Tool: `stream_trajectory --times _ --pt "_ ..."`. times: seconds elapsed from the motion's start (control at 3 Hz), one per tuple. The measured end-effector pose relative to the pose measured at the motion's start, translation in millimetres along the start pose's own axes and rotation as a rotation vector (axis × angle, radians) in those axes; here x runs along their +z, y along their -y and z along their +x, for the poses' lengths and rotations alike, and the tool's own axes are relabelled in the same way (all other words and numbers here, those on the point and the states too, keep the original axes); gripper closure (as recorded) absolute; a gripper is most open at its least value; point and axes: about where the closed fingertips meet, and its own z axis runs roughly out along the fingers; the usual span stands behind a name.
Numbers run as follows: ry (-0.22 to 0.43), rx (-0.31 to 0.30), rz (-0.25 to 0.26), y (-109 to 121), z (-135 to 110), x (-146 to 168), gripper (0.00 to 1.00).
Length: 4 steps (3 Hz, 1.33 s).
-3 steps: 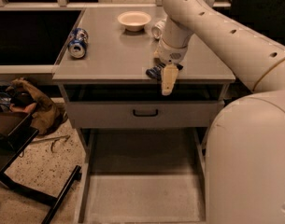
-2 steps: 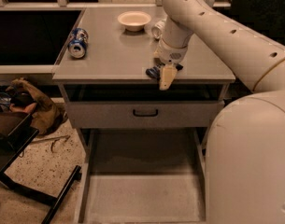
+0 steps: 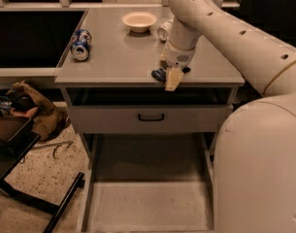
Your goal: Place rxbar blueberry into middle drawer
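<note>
At your far left, a crumpled brown cloth bundle (image 3: pixel 33 111) lies on the speckled floor beside a black metal stand (image 3: pixel 45 205). On the left edge of the flat grey tabletop (image 3: pixel 113 62), a blue soda can (image 3: pixel 81 43) lies on its side. Further right and towards the back sits a shallow cream bowl (image 3: pixel 139 21).

Below the tabletop you see a closed grey drawer front with a black handle (image 3: pixel 151 117). Under that, the middle drawer (image 3: pixel 152 203), wide, shallow and of grey metal, stands pulled out, its plain floor bare.

The rxbar blueberry (image 3: pixel 158 74), a small dark blue wrapped bar, is at the front edge of the tabletop, right of centre, well above the open drawer. It touches the left side of the cream-tipped gripper (image 3: pixel 171 80), which hangs just over that edge, pointing down. You cannot tell whether the tool is clamped on the bar or merely against it, nor whether the bar rests on the table.

A white can (image 3: pixel 163 31) shows partly behind the wrist. The thick white robot arm (image 3: pixel 235 42) runs up and off to your right.
</note>
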Motion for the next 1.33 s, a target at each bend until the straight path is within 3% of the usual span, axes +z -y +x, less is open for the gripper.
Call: stream_trajectory --times 0.33,1.33 --pt "0.001 0.000 0.000 -4.2 -2.3 -0.5 1.00" --pt "-0.002 0.002 0.008 -6.8 -4.6 -6.0 1.00"
